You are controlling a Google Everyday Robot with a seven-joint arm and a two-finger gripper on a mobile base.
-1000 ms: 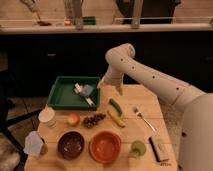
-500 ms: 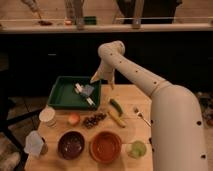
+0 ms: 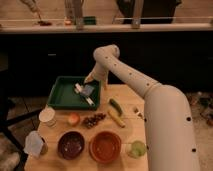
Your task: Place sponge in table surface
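Place: kitchen | wooden table (image 3: 60, 129), bowls (image 3: 105, 146), fruit (image 3: 73, 119) | gripper (image 3: 92, 79) above green tray (image 3: 56, 95)

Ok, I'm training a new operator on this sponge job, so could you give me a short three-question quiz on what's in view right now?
1. Multiple choice: where does the sponge lie?
A) in the dark bowl
B) in the green tray
C) on the banana

2. True or false: the gripper hangs over the orange bowl.

3. Short answer: what long thing lies beside the sponge in the tray?

Key
1. B.
2. False: the gripper is at the tray's far right corner, close to the sponge.
3. The white utensil.
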